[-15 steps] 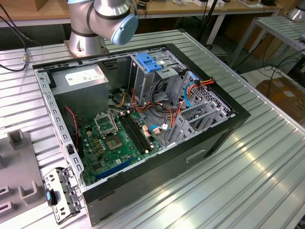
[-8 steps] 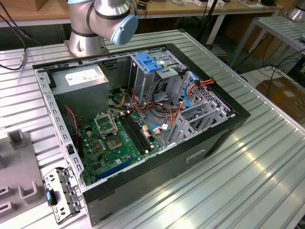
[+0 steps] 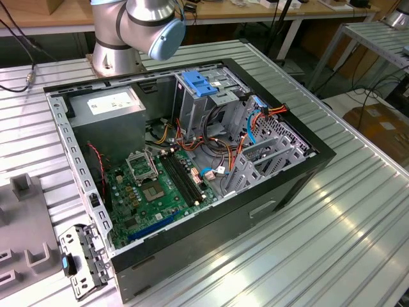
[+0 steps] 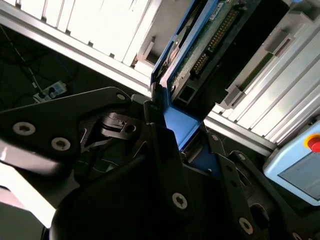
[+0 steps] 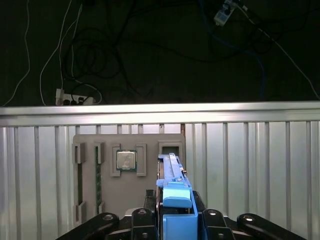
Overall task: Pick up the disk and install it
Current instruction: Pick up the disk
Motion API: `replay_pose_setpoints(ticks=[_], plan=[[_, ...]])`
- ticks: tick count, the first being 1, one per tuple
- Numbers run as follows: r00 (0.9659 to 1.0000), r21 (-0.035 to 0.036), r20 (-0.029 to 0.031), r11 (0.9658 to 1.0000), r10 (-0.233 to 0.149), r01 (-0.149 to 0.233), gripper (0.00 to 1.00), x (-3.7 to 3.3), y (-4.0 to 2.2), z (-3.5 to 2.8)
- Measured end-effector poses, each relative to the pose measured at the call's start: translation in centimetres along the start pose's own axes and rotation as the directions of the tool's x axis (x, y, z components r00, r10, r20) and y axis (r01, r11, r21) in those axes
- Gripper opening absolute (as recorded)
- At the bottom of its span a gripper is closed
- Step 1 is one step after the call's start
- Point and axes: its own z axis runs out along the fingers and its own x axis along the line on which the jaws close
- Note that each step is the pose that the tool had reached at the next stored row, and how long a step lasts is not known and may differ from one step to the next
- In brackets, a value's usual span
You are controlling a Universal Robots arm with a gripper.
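In both wrist views my gripper (image 5: pixel 172 200) is shut on the disk (image 5: pixel 171 175), with a black finger on each side of its blue carrier frame. The disk stands on edge between the fingers. The second wrist view shows the disk's (image 4: pixel 210 45) green circuit-board side, its connector pins and the blue frame, with the gripper (image 4: pixel 181 134) closed around the near end. Beyond the disk in the first wrist view lies a grey fixture plate (image 5: pixel 127 192) on the ribbed metal table, holding a processor chip (image 5: pixel 126 160) and a memory stick (image 5: pixel 98 175).
The exterior view has the open computer case (image 3: pixel 307 169) lying on the table, with a green motherboard (image 3: pixel 160 192), a grey power-supply box (image 3: pixel 108 102) and a metal drive cage with a blue latch (image 3: pixel 200 83). The arm's base (image 3: pixel 118 48) stands behind the case. A loose metal bracket (image 3: pixel 80 259) lies at the exterior view's left.
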Motion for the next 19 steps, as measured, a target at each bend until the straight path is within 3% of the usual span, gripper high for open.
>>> replay_pose_setpoints(ticks=[5, 9, 19], plan=[[1.0, 0.0, 0.0026, 1.0, 0.0, 0.0, 0.37, 0.01, 0.0, -0.21], [1.0, -0.0001, 0.0025, 1.0, 0.0, 0.0, 0.37, 0.02, 0.0, -0.77], [1.0, 0.0, 0.0026, 1.0, 0.0, 0.0, 0.37, 0.05, 0.01, -3.14]])
